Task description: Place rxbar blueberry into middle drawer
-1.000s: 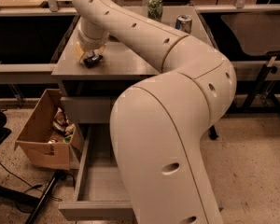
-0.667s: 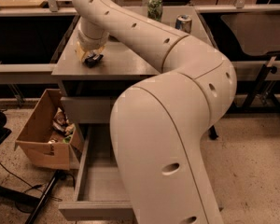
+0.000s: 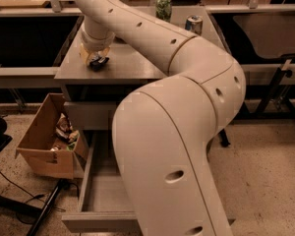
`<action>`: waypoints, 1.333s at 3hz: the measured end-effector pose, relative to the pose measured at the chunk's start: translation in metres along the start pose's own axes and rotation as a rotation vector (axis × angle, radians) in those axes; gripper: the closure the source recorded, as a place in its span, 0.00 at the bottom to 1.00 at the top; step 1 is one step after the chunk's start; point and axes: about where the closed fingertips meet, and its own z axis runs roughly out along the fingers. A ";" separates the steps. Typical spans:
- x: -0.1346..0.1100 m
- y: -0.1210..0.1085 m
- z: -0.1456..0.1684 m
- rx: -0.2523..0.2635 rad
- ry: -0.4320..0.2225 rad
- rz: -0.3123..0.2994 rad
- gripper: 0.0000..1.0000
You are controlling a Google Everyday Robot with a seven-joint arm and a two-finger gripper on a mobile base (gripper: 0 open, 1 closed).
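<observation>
From the one camera view, my end effector (image 3: 96, 61) was down on the surface (image 3: 132, 65), close to its front-left corner. My own wrist blocked the tip, so I could not tell whether it was open or closed. A small dark patch showed right at that tip, touching the surface. I took it for the snack bar (image 3: 100, 64), though I could not be certain.

A green can (image 3: 163, 6) stood at the back edge and a blue-and-white can (image 3: 193, 23) near the back-right corner, both well apart from my work.

Below the front edge, the drawer (image 3: 86, 177) was pulled out with its flat grey floor bare. My arm (image 3: 187, 132) covered its right part. A closed drawer front (image 3: 88, 115) sat above it, and a cardboard box (image 3: 42, 149) stood on the floor to the left.

I judged the bar light, flat and slightly bendy, with a crinkly wrapper that could slip or buckle. Taking it across its narrow width near the middle seemed best. It lay low against the surface, so I expected to need a firm but modest squeeze right down at the top.
</observation>
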 end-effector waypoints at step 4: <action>0.146 -0.050 -0.188 0.084 -0.279 -0.052 1.00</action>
